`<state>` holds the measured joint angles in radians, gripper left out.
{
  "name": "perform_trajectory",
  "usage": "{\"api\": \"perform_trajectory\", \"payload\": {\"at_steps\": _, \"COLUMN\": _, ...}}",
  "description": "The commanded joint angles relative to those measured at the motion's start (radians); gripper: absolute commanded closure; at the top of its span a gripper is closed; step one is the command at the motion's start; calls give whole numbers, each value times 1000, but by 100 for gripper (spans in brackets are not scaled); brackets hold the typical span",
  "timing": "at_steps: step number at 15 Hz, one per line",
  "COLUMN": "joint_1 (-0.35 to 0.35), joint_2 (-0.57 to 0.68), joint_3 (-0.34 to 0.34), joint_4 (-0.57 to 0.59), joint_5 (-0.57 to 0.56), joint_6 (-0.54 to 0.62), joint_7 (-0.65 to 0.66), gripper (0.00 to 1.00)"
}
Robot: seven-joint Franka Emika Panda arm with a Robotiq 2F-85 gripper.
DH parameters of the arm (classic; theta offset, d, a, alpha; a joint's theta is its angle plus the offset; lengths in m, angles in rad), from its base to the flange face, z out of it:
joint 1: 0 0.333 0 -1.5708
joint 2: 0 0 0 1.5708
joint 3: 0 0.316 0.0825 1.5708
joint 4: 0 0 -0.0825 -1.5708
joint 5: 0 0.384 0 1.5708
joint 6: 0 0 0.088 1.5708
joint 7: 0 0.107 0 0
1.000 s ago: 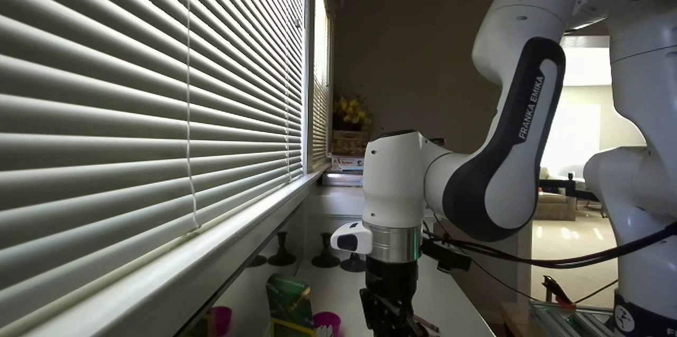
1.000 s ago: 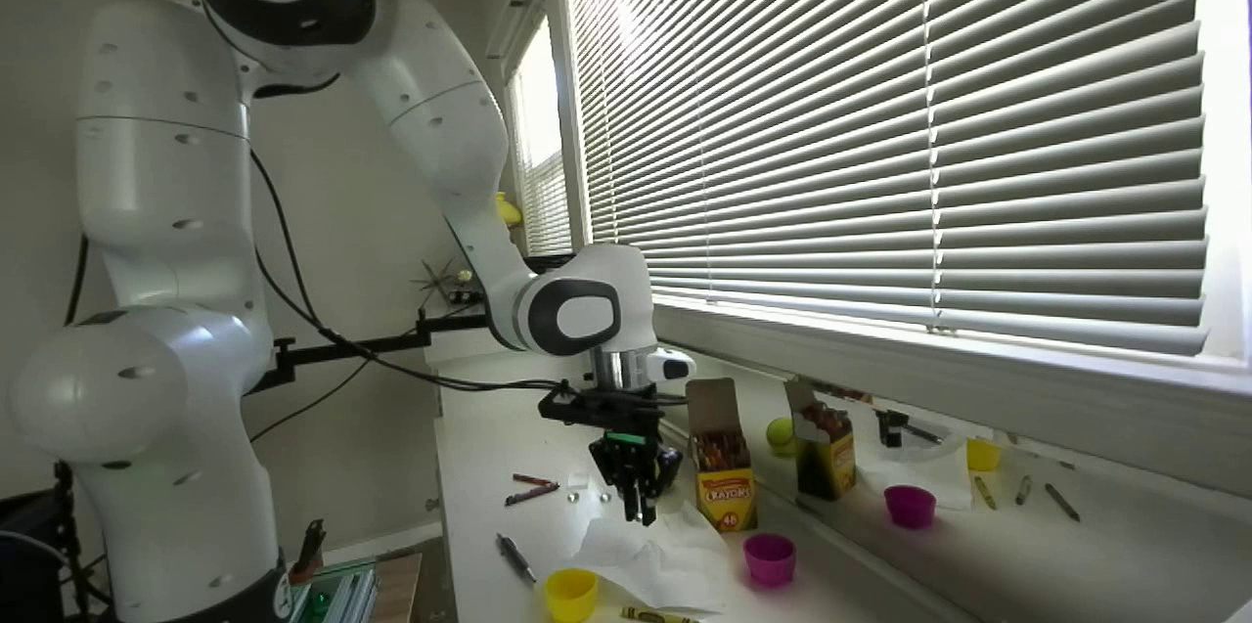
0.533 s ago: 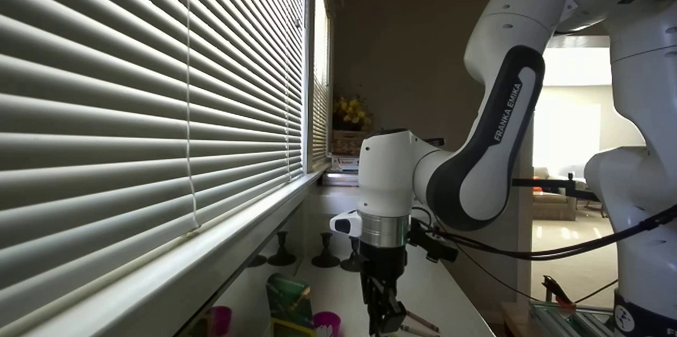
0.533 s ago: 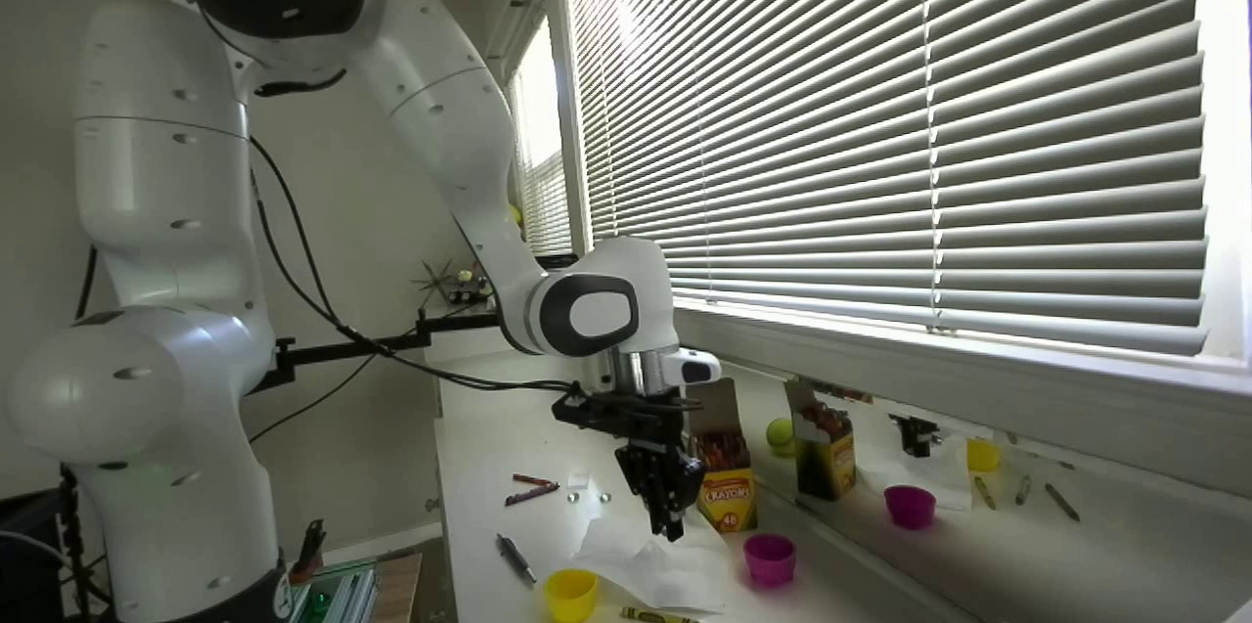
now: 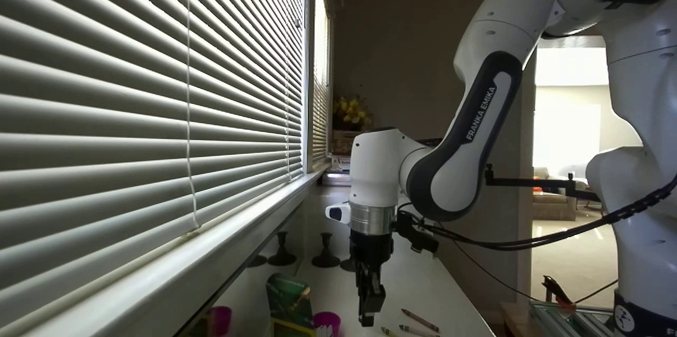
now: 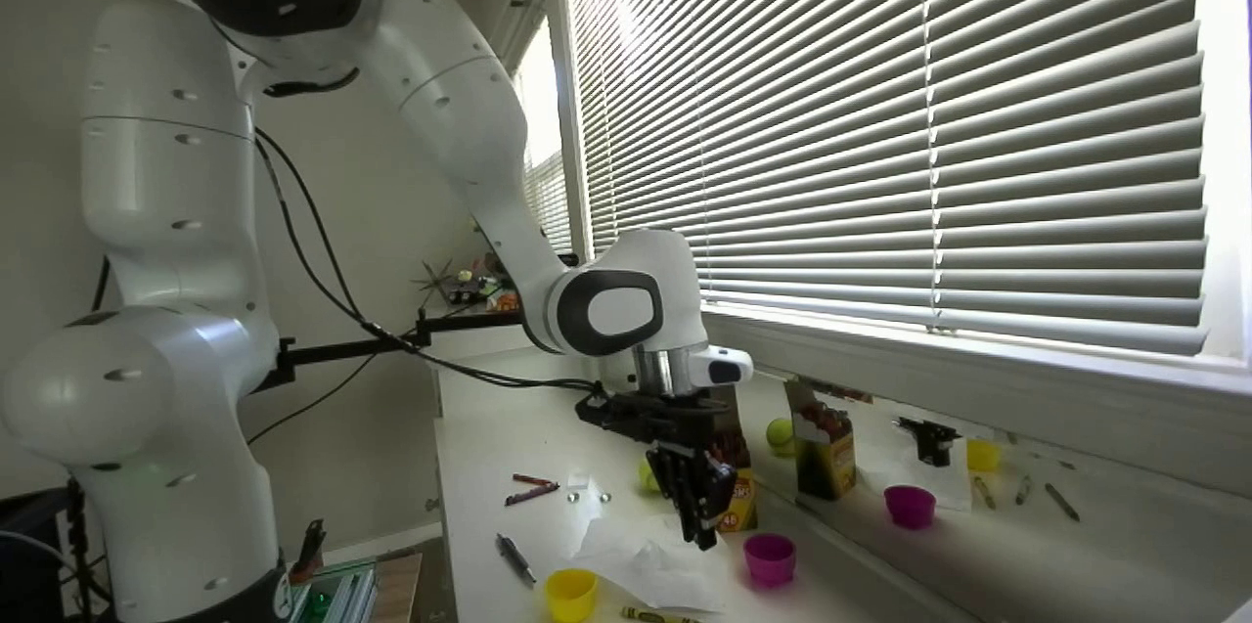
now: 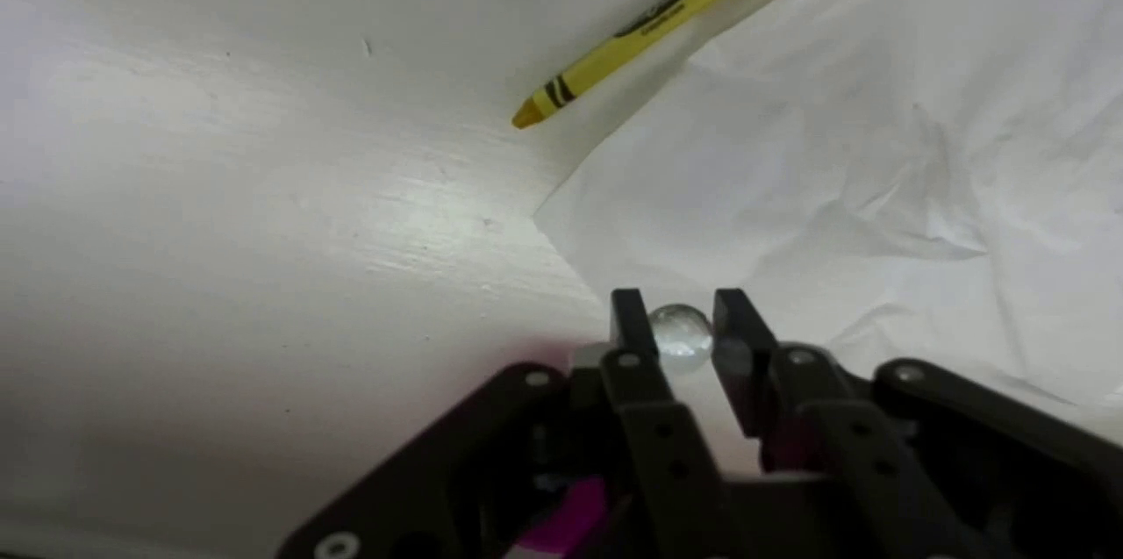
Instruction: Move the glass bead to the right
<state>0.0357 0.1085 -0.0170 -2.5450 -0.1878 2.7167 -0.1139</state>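
Note:
The clear round glass bead (image 7: 681, 333) sits between the fingertips in the wrist view. My gripper (image 7: 679, 318) is shut on it, with one finger pad on each side. The gripper hangs above the white counter, over the edge of the crumpled white paper (image 7: 790, 155). In both exterior views the gripper (image 6: 704, 539) (image 5: 366, 320) points down, and the bead is too small to make out there. In an exterior view the gripper is in front of the crayon box (image 6: 740, 508) and left of the magenta cup (image 6: 770, 561). Two more clear beads (image 6: 573, 497) (image 6: 604, 497) lie on the counter.
A yellow cup (image 6: 570, 596), a grey pen (image 6: 515, 557) and red crayons (image 6: 531, 492) lie on the counter. A yellow crayon (image 7: 640, 32) lies beside the paper. A yellow-green ball (image 6: 648, 476) is behind the gripper. The window-side wall (image 6: 939, 525) mirrors the objects.
The arm has moved toward the window side: rightward toward the magenta cup in an exterior view, leftward and slightly up in another. The ball has come into view behind it.

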Motion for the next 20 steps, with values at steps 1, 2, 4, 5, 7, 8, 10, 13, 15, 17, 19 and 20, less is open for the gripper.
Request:
{"api": "perform_trajectory", "payload": {"at_steps": 1, "joint_1": -18, "joint_2": 30, "joint_3": -2, "joint_4": 39, "joint_5": 5, "joint_6": -9, "joint_7": 12, "gripper": 94}}
{"api": "perform_trajectory", "payload": {"at_steps": 2, "joint_1": -24, "joint_2": 35, "joint_3": -1, "joint_4": 45, "joint_5": 20, "joint_6": -9, "joint_7": 2, "gripper": 94}}
{"api": "perform_trajectory", "payload": {"at_steps": 4, "joint_1": -33, "joint_2": 44, "joint_3": -4, "joint_4": 52, "joint_5": 28, "joint_6": -5, "joint_7": -1, "gripper": 94}}
{"api": "perform_trajectory", "payload": {"at_steps": 5, "joint_1": -38, "joint_2": 49, "joint_3": -5, "joint_4": 55, "joint_5": 33, "joint_6": -5, "joint_7": -3, "gripper": 94}}
{"api": "perform_trajectory", "payload": {"at_steps": 7, "joint_1": -53, "joint_2": 65, "joint_3": -2, "joint_4": 60, "joint_5": 61, "joint_6": 0, "joint_7": -19, "gripper": 94}}
{"api": "perform_trajectory", "payload": {"at_steps": 8, "joint_1": -60, "joint_2": 73, "joint_3": 0, "joint_4": 63, "joint_5": 77, "joint_6": 4, "joint_7": -27, "gripper": 94}}
{"api": "perform_trajectory", "payload": {"at_steps": 10, "joint_1": -68, "joint_2": 87, "joint_3": 2, "joint_4": 68, "joint_5": 95, "joint_6": 7, "joint_7": -32, "gripper": 94}}
{"api": "perform_trajectory", "payload": {"at_steps": 13, "joint_1": -88, "joint_2": 109, "joint_3": 9, "joint_4": 75, "joint_5": 137, "joint_6": 34, "joint_7": -61, "gripper": 94}}
{"api": "perform_trajectory", "payload": {"at_steps": 15, "joint_1": -98, "joint_2": 125, "joint_3": 13, "joint_4": 79, "joint_5": 156, "joint_6": 54, "joint_7": -74, "gripper": 94}}
{"api": "perform_trajectory", "payload": {"at_steps": 17, "joint_1": -101, "joint_2": 143, "joint_3": 11, "joint_4": 86, "joint_5": 150, "joint_6": 74, "joint_7": -74, "gripper": 94}}
{"api": "perform_trajectory", "payload": {"at_steps": 19, "joint_1": -113, "joint_2": 160, "joint_3": 21, "joint_4": 92, "joint_5": 163, "joint_6": 88, "joint_7": -86, "gripper": 94}}
{"api": "perform_trajectory", "payload": {"at_steps": 20, "joint_1": -116, "joint_2": 167, "joint_3": 24, "joint_4": 94, "joint_5": 164, "joint_6": 96, "joint_7": -87, "gripper": 94}}
